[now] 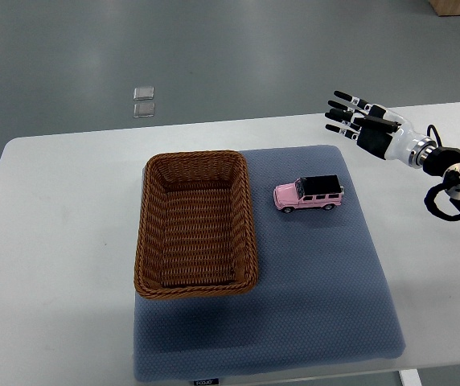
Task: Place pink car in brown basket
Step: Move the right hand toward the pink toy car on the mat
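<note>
On blue mat point(318, 273), pink car point(309, 194) sits just beside empty brown basket point(196, 285); right hand point(367, 125) spread, empty, well apart; risk: fingers nudge the car, it rolls.

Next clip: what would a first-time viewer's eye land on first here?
Probably the brown basket, large and empty, on the left part of the blue mat. Next the pink car, sitting on the mat just right of the basket, apart from it. Then the right hand, hovering over the table's far right with fingers spread, holding nothing.
</note>
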